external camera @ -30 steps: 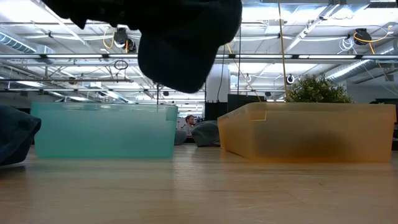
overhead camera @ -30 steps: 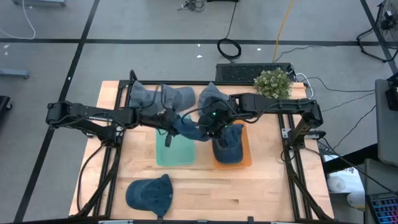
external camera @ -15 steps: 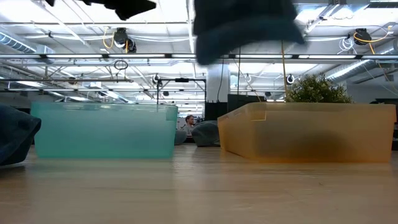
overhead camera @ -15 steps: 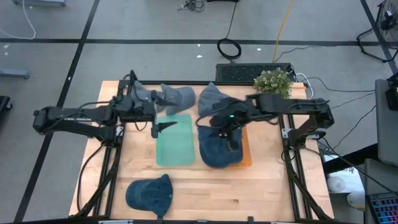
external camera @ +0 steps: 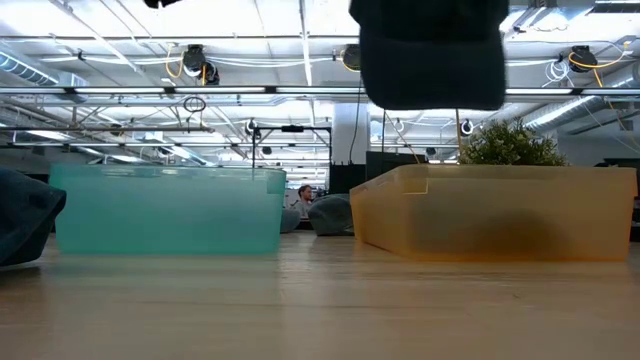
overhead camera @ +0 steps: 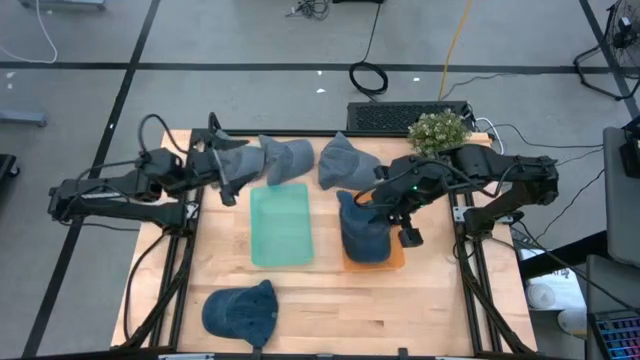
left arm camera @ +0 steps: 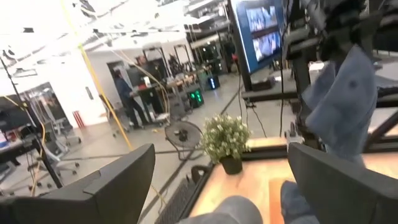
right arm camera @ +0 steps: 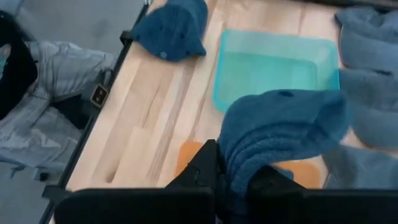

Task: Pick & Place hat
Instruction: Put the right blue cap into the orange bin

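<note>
Overhead, table-level and wrist views of a hat-sorting task on a pale wooden table [overhead camera: 300,300]. The right gripper [overhead camera: 392,215] is pinched on a soft dark-blue fabric hat [overhead camera: 362,228], which hangs above the translucent orange rectangular bin [overhead camera: 398,262] at the table's right; in the table-level view the hat [external camera: 430,55] is clear of the bin's rim [external camera: 500,170], presumably so that it can drop inside. The left gripper [overhead camera: 228,178], fingers spread and holding nothing, sits over the far-left pile of grey-blue hats [overhead camera: 262,156], plausibly placed to take another. The translucent teal rectangular bin [overhead camera: 281,225] lies between the arms. A further dark-blue cap [overhead camera: 240,313] rests at the near edge, well apart from both bins.
</note>
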